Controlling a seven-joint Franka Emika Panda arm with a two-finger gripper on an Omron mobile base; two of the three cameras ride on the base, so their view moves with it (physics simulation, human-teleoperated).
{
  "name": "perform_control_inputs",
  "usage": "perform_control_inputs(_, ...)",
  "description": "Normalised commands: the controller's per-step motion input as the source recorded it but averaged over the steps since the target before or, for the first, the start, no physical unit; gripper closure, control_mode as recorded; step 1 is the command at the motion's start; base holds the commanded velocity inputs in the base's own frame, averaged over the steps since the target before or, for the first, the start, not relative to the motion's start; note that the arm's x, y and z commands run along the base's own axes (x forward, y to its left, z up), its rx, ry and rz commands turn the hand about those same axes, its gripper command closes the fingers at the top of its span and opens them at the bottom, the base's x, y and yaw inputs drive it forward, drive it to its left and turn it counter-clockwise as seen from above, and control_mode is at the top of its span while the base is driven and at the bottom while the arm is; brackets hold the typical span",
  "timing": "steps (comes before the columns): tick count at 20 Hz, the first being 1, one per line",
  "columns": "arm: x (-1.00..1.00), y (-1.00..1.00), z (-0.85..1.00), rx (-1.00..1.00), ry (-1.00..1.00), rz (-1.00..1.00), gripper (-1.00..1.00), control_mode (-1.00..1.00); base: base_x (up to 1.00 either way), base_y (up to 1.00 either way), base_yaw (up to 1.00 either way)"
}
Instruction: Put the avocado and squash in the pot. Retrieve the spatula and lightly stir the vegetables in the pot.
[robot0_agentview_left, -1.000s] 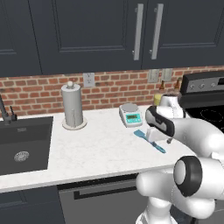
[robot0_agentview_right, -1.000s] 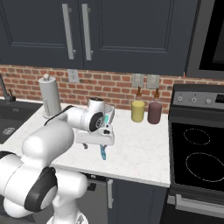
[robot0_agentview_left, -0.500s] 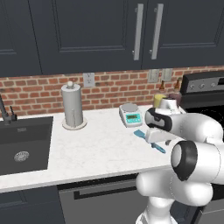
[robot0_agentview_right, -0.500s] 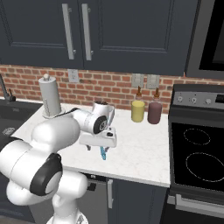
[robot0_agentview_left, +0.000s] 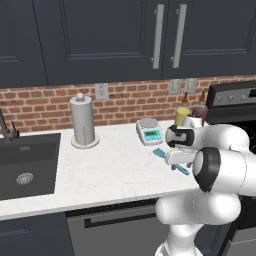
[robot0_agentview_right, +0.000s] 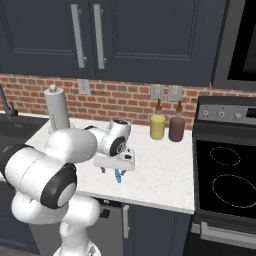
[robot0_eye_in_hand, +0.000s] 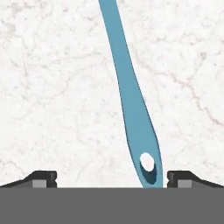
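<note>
your spatula (robot0_eye_in_hand: 131, 100) lies flat on the white marble table (robot0_eye_in_hand: 52, 87), its handle end with the hanging hole lying between the two fingertips (robot0_eye_in_hand: 41, 178) and close to the right one. your tool (robot0_eye_in_hand: 111, 179) hangs low over it with its jaws spread wide, gripping nothing. beyond it on the table you see a small scale (robot0_agentview_left: 149, 131) and a paper towel roll (robot0_agentview_left: 82, 121).
</note>
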Motion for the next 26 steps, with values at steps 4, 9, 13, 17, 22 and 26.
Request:
perform_control_inputs(4,0.22,-0.04,-0.25,0.00,0.00,0.00,-1.00,-1.00,0.00,0.00,0.00)
perform_control_inputs(9,0.15,-0.13,-0.18,0.00,0.00,0.00,-1.00,-1.00,0.00,0.00,0.00)
perform_control_inputs(13,0.08,-0.16,-0.17,0.00,0.00,0.00,-1.00,-1.00,0.00,0.00,0.00)
perform_control_inputs(17,0.05,-0.02,-0.22,0.00,0.00,0.00,-1.00,-1.00,0.00,0.00,0.00)
perform_control_inputs(22,0.02,0.00,-0.21,0.00,0.00,0.00,-1.00,-1.00,0.00,0.00,0.00)
perform_control_inputs(26,-0.01,0.01,-0.21,0.00,0.00,0.01,-1.00,-1.00,0.00,0.00,0.00)
